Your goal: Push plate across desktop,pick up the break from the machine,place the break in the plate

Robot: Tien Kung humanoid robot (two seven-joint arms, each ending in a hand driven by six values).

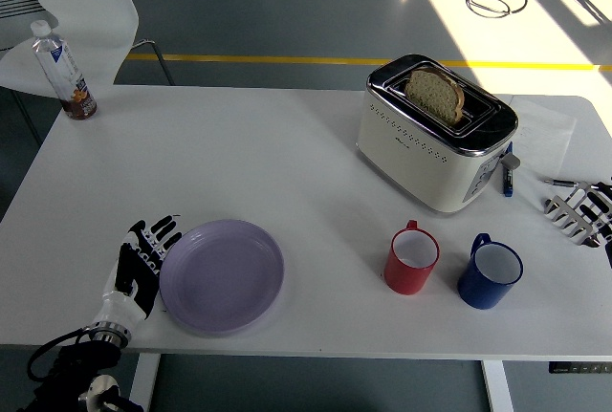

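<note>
The white table (287, 144) takes up most of the room in front of the robot, its near edge running along the bottom. Behind its far left corner stands a white chair (81, 1). The biggest thing on the table is the cream and chrome toaster (430, 140), set toward the far right, with a slice of bread (435, 95) standing upright in one of its slots, its top poking above the chrome.

Close to the near edge, left of the middle, lies the lavender plate (222, 275), flat and with nothing on it. The left hand (142, 261) sits right against the plate's left rim, fingers straight and slightly fanned, pointing toward the far side; it grips nothing, only touching the rim with the side of the fingers.

Toward the near right stand two mugs just beside each other, not touching: a red mug (412, 258) and, to its right, a blue mug (490, 272). Both are upright and well apart from the plate.

Above the right edge of the table hovers the right hand (583, 209), fingers loosely extended and holding nothing. A bottle (63, 72) stands upright at the far left corner. A blue pen (508, 178) lies just right of the toaster.
</note>
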